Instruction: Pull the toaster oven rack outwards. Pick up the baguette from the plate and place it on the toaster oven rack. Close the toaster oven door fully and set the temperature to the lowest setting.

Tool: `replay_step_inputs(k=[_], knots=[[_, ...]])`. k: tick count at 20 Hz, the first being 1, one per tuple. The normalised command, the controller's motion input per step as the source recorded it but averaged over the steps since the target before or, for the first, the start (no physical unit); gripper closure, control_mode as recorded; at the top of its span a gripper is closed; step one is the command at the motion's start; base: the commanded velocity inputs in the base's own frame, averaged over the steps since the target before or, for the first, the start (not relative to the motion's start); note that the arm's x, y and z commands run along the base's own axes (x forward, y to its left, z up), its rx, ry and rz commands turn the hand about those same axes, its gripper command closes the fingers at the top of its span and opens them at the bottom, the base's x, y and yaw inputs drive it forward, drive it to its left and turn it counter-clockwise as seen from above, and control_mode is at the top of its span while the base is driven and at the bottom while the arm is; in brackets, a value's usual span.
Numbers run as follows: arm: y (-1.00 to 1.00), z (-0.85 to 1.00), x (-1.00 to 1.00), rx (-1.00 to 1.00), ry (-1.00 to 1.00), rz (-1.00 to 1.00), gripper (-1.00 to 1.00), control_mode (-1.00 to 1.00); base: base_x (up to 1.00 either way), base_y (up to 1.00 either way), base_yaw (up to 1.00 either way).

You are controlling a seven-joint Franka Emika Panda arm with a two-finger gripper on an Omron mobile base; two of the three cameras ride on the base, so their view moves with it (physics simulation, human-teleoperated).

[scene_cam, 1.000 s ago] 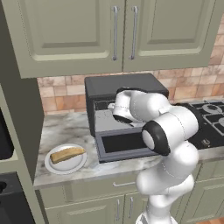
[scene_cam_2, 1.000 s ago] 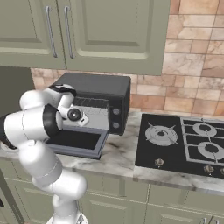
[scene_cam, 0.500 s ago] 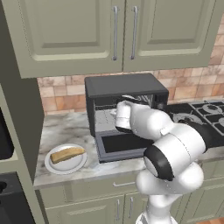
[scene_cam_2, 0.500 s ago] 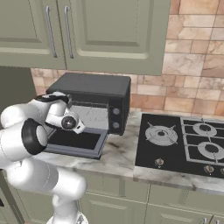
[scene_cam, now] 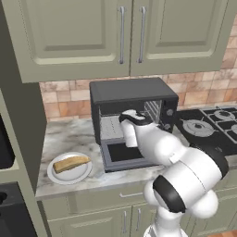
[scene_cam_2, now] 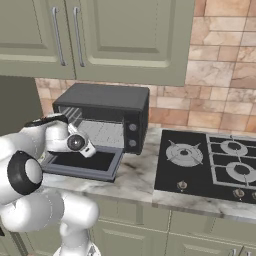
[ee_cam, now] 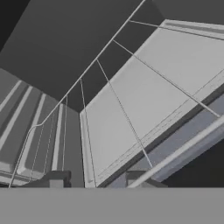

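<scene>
Gripper (ee_cam: 92,180) at toaster oven rack (ee_cam: 131,109) front edge, grip undeterminable; toaster oven door (scene_cam: 127,155) down; baguette (scene_cam: 71,163) on plate (scene_cam: 56,177).

We see the toaster oven door (scene_cam: 124,157) lying open and flat, leaving the cavity mouth free from the front, though the arm's wrist crosses it. The toaster oven rack (ee_cam: 131,105) spans the cavity, and the plate (scene_cam: 69,172) with the baguette (scene_cam: 70,163) sits unobstructed to the left.
</scene>
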Motion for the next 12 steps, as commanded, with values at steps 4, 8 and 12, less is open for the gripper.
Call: replay_step_inputs(k=[4,8,12], knots=[[-0.06,0.0,-0.23,0.0,0.24,0.0,1.0,-1.0,0.0,0.0,0.0],[-0.01,0.04,-0.26,0.0,0.21,0.0,1.0,-1.0,0.0,0.0,0.0],[0.0,0.04,-0.17,0.0,0.26,0.0,1.0,-1.0,0.0,0.0,0.0]])
